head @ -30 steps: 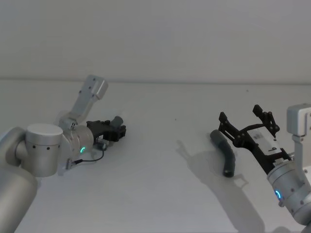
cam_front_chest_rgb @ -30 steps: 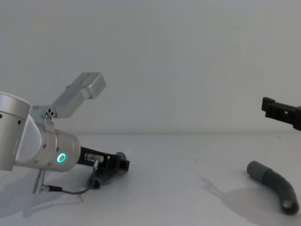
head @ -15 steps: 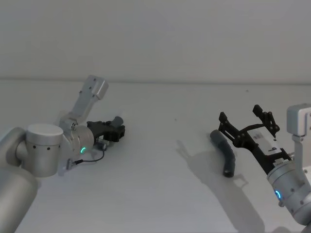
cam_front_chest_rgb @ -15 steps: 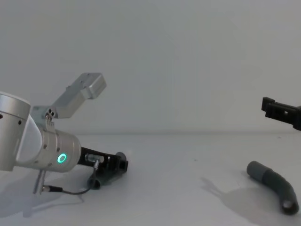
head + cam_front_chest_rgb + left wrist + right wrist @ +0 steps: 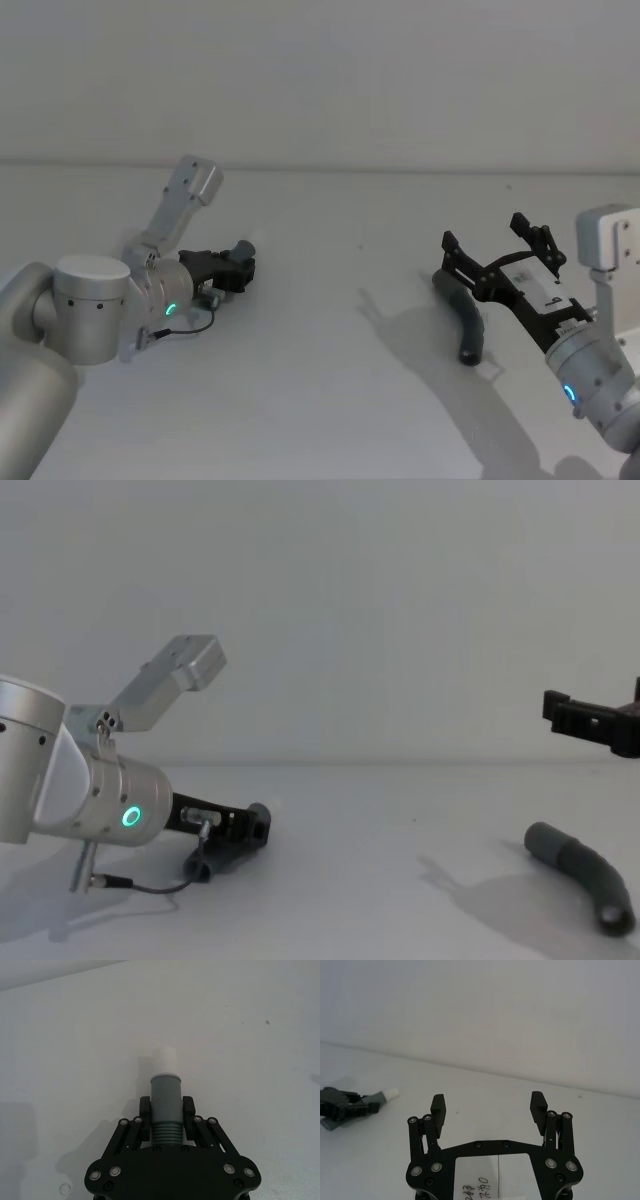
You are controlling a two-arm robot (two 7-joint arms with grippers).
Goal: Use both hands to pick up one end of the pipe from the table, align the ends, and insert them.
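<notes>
**Left jaws pinching one pipe piece, right jaws spread above the other**

Over on the robot's left, we've got the left gripper (image 5: 166, 1112) with both fingers pressed onto the first pipe piece (image 5: 166, 1100), right where the ribs meet the smooth grey collar (image 5: 165, 1085). Its narrow white tip (image 5: 168, 1060) pokes out past the fingers, and the whole thing sits low over the table (image 5: 320, 390). We can't tell if the piece touches the surface. On the right, the right gripper (image 5: 489, 1105) has its jaws wide apart with nothing between them. It hangs in the air above the second pipe piece (image 5: 466, 318), which lies flat on the table, well apart from the first one.
</notes>
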